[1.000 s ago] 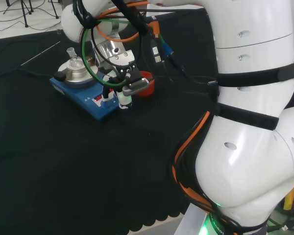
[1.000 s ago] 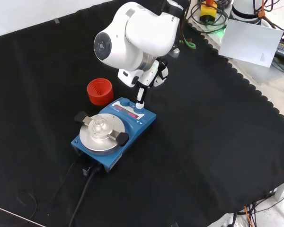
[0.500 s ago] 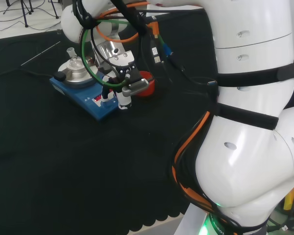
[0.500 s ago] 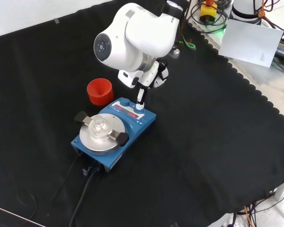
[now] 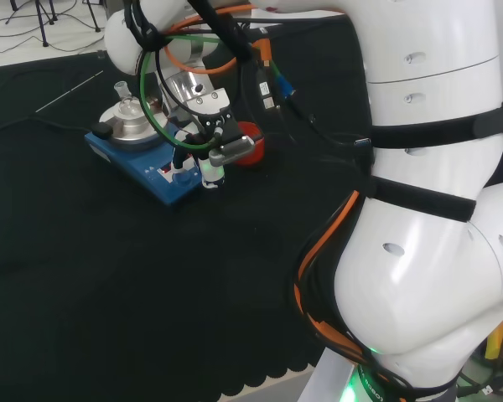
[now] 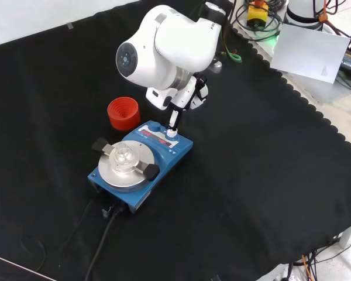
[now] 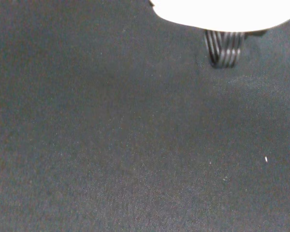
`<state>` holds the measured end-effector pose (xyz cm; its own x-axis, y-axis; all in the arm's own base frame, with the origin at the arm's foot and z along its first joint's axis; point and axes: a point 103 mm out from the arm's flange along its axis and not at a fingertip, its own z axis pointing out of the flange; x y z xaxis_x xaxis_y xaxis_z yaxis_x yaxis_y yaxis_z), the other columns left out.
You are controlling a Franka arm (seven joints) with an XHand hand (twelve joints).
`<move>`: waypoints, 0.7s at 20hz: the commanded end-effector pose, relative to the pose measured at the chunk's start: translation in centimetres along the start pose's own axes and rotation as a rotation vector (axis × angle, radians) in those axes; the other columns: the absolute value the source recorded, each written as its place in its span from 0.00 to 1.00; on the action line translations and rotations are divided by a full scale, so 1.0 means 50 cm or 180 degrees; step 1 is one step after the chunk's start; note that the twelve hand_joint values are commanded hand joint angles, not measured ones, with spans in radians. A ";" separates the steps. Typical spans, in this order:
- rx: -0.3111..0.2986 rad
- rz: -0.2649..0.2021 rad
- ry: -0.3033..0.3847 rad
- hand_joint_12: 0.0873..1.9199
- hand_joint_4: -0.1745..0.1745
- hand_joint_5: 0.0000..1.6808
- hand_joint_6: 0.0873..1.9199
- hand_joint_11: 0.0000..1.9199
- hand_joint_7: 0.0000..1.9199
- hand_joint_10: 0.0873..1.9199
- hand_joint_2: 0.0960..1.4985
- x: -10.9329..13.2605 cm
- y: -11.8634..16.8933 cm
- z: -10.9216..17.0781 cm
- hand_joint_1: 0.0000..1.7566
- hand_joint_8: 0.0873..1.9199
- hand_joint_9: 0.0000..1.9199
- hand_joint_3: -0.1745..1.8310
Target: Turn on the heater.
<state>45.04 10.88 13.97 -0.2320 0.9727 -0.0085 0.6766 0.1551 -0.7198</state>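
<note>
The heater (image 5: pixel 155 172) is a blue box with a round silver plate and a small clear flask (image 5: pixel 127 105) standing on it. In the front view the heater (image 6: pixel 167 157) lies mid-cloth, with its control panel facing the arm. The hand (image 5: pixel 208 117) hangs over that panel end with straight fingers (image 5: pixel 211 172) pointing down. In the front view one finger (image 6: pixel 173 120) comes down onto the right-hand knob of the panel. The hand (image 6: pixel 190 93) holds nothing. The wrist view has black cloth and a blurred white part of the hand (image 7: pixel 222 12).
A red ribbed ring stand (image 6: pixel 124 113) sits on the cloth just beyond the heater, partly behind the hand in the head view (image 5: pixel 251 153). A black cable (image 6: pixel 99 246) runs from the heater to the near edge. The cloth's scalloped edge and loose paper (image 6: pixel 313 50) lie at right.
The hand has shifted very slightly over the heater's panel end. The heater, flask and red stand have not moved.
</note>
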 end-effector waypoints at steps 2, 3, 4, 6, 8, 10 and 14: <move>-0.0141 -0.0060 0.0035 0.73 0.53 0.22 0.00 0.95 0.87 0.71 0.28 0.002 -0.025 -0.029 0.88 0.94 0.99 0.74; -0.0179 -0.0077 0.0053 0.73 0.53 0.22 0.00 0.95 0.87 0.71 0.28 0.002 -0.033 -0.039 0.88 0.94 0.99 0.74; -0.0214 -0.0084 0.0059 0.73 0.53 0.22 0.00 0.95 0.87 0.71 0.28 0.003 -0.041 -0.048 0.88 0.94 0.99 0.74; -0.0266 -0.0086 0.0052 0.73 0.53 0.22 0.00 0.95 0.87 0.71 0.28 0.005 -0.055 -0.064 0.88 0.94 0.99 0.74; -0.0304 -0.0080 0.0038 0.73 0.53 0.22 0.00 0.95 0.87 0.71 0.28 0.006 -0.065 -0.075 0.88 0.94 0.99 0.74; -0.0328 -0.0070 0.0030 0.73 0.53 0.22 0.00 0.95 0.87 0.71 0.28 0.006 -0.072 -0.082 0.88 0.94 0.99 0.74; -0.0346 -0.0051 0.0036 0.73 0.53 0.22 0.00 0.95 0.87 0.71 0.28 0.004 -0.080 -0.085 0.88 0.94 0.99 0.74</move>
